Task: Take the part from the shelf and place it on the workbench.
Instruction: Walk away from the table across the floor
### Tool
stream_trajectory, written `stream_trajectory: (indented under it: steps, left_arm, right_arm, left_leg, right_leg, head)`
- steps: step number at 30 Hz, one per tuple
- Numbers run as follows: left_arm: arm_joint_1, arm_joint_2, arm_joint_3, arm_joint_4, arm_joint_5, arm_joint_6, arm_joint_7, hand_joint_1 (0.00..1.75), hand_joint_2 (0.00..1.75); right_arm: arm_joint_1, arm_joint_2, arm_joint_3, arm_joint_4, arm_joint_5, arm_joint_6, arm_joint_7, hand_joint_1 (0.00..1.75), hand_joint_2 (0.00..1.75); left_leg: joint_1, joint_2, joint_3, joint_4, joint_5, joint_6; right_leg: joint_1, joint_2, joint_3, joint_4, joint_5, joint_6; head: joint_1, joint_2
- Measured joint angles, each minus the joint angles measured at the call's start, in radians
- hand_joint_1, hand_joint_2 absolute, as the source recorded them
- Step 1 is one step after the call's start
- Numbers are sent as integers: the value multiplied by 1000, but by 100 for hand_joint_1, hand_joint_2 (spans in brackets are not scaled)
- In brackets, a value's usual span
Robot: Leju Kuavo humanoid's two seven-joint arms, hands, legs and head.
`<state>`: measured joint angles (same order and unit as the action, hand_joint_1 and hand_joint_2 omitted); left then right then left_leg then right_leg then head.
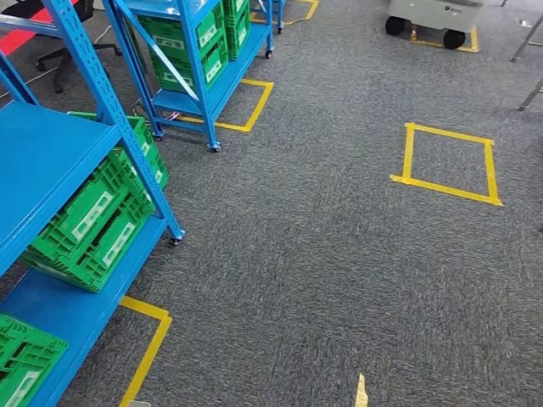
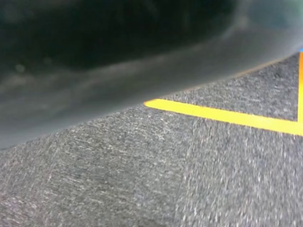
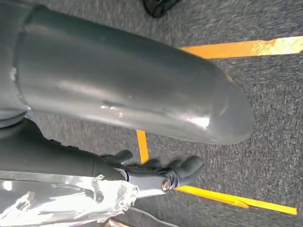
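The head view takes in the blue metal shelf (image 1: 58, 161) with green slatted plastic crates (image 1: 96, 222) on its lower tier; which part is meant cannot be told. The right wrist view shows the right hand (image 3: 157, 172) above yellow floor tape (image 3: 228, 196), dark fingers (image 3: 187, 166) outstretched, holding nothing.

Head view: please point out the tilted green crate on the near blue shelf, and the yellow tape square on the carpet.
tilted green crate (image 1: 96, 220), head view, on its slotted side wall.
yellow tape square (image 1: 408, 153), head view, on its left strip.
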<state>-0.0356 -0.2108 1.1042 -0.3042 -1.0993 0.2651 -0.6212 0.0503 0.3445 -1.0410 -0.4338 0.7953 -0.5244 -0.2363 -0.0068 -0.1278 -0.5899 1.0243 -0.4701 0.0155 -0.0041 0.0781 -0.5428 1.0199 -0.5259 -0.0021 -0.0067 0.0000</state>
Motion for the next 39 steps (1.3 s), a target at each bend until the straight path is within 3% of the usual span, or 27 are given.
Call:
stream_trajectory:
  steps: [1,3,5,7,8,9,10,12,14,16,18,19,21,23,24,25,27,28,29,30,31,32,34,36,38,39]
  left_arm:
    - [1,0,1,1,0,0,-2,0,0]
    - [2,2,4,3,-1,1,-5,0,0]
    - [-2,2,5,4,0,1,-6,0,0]
    - [-6,2,5,5,0,1,-6,0,0]
    - [-5,2,5,5,0,1,-6,0,0]
    - [-3,3,5,5,0,1,-6,0,0]
    - [-2,3,6,6,0,1,-6,0,0]
    - [-2,4,7,6,0,1,-6,0,0]
    - [-7,4,7,6,-1,1,-6,0,0]
    - [-7,5,9,6,-1,1,-7,0,0]
    - [-3,6,12,6,-3,1,-7,0,0]
    - [-4,6,13,6,-4,0,-7,0,0]
    - [-9,6,17,6,-9,-2,-5,0,0]
    - [-10,5,23,6,-16,-5,-4,0,0]
    - [-9,5,26,6,-18,-5,-4,0,0]
    - [-6,5,29,6,-21,-6,-4,0,0]
    - [-5,5,36,5,-24,-7,-4,0,0]
    - [-6,6,39,5,-26,-7,-4,0,0]
    - [-7,6,43,5,-29,-8,-4,0,0]
    - [-8,6,47,5,-31,-7,-4,0,0]
    - [-7,6,50,5,-33,-7,-4,0,0]
    - [-5,6,52,5,-34,-7,-4,0,0]
    - [-5,6,56,5,-35,-7,-4,0,0]
    - [-10,6,59,5,-35,-6,-4,0,0]
    - [-9,5,63,5,-35,-6,-4,0,0]
    - [-5,4,66,5,-36,-6,-4,0,0]
  right_arm:
    - [-1,1,0,-1,5,1,0,0,0]
    - [0,2,0,-4,11,3,-2,0,0]
    - [3,3,0,-5,13,4,-3,0,0]
    - [5,3,-1,-6,13,4,-3,0,0]
    - [5,3,-1,-6,13,4,-3,0,0]
    - [5,3,-1,-6,13,5,-3,0,0]
    - [5,3,-1,-6,13,5,-3,0,0]
    - [5,3,-1,-6,13,5,-3,0,0]
    - [4,3,-1,-6,14,5,-4,0,0]
    - [3,3,2,-6,17,4,-9,0,0]
    - [2,3,8,-6,20,4,-13,0,0]
    - [2,3,11,-6,21,4,-14,0,0]
    - [5,2,20,-6,19,3,-11,0,0]
    - [10,2,31,-7,11,3,-4,0,0]
    - [12,2,39,-7,4,3,-1,0,0]
    - [15,2,49,-7,-4,3,2,0,0]
    - [22,2,71,-9,-14,2,6,0,0]
    - [25,2,82,-10,-15,2,9,0,0]
    - [28,2,94,-13,-16,1,11,0,0]
    - [30,2,105,-16,-16,1,15,0,0]
    - [33,2,116,-19,-16,1,19,0,0]
    - [37,3,127,-24,-17,1,23,0,0]
    - [45,5,145,-30,-18,1,27,0,0]
    - [51,6,160,-35,-21,1,31,0,0]
    - [56,6,172,-41,-25,1,37,0,0]
    - [59,6,179,-44,-27,1,41,0,0]
  left_leg:
    - [2,-4,-3,-1,1,-6]
    - [1,35,-13,22,-13,-18]
    - [1,93,-60,117,-64,-30]
    - [8,113,-121,234,-108,-41]
    - [12,117,-134,258,-106,-45]
    - [15,120,-130,248,-87,-48]
    - [17,127,-107,202,-54,-49]
    - [13,169,-38,74,0,-43]
    - [5,196,-2,4,6,-26]
    - [3,177,2,-4,-5,-7]
    - [6,155,16,-11,-9,7]
    - [7,144,25,-12,-10,12]
    - [8,120,33,-13,-17,20]
    - [7,91,43,-13,-28,21]
    - [8,76,52,-13,-35,19]
    - [8,61,64,-12,-43,16]
    - [10,35,90,-11,-63,7]
    - [11,22,96,-10,-72,1]
    - [13,11,98,-11,-79,-5]
    - [14,3,99,-9,-83,-12]
    - [16,-3,99,-10,-84,-18]
    - [16,5,100,-3,-84,-23]
    - [13,55,73,60,-80,-31]
    - [10,107,-7,183,-100,-36]
    - [9,119,-92,274,-147,-34]
    - [7,119,-117,284,-161,-28]
  right_leg:
    - [-1,-10,7,-9,0,1]
    - [-4,-32,20,-24,7,-3]
    - [-5,-62,32,-32,6,-8]
    - [-4,-95,38,-32,-1,-10]
    - [-4,-110,42,-32,-6,-9]
    - [-5,-123,46,-32,-10,-8]
    - [-5,-136,51,-32,-16,-6]
    - [-2,-160,63,-31,-32,4]
    - [3,-182,80,-32,-46,17]
    - [2,-196,99,-29,-47,30]
    - [-4,-168,96,-1,-61,40]
    - [-6,-143,75,39,-80,42]
    - [-9,-97,-2,160,-130,45]
    - [-9,-84,-79,247,-157,48]
    - [-10,-81,-97,246,-146,48]
    - [-11,-78,-99,212,-114,49]
    - [-17,-47,-77,100,-23,51]
    - [-19,-29,-67,56,1,48]
    - [-20,-14,-59,33,15,44]
    - [-18,-9,-59,28,10,36]
    - [-16,-18,-50,25,6,27]
    - [-15,-28,-38,21,9,20]
    - [-15,-51,-6,10,-1,8]
    - [-11,-77,23,0,-18,1]
    - [-6,-101,53,-4,-43,-1]
    - [-3,-112,70,-5,-57,-2]
  head:
    - [1,0]
    - [-2,0]
    - [-5,0]
    - [-6,0]
    - [-6,0]
    - [-6,0]
    - [-7,0]
    - [-7,0]
    - [-6,0]
    - [-5,0]
    - [-2,0]
    - [0,0]
    - [2,0]
    - [3,0]
    - [3,0]
    - [3,0]
    - [3,0]
    - [3,0]
    - [2,0]
    - [0,0]
    - [0,0]
    - [-1,0]
    - [-5,0]
    - [-7,0]
    - [-8,0]
    - [-8,0]
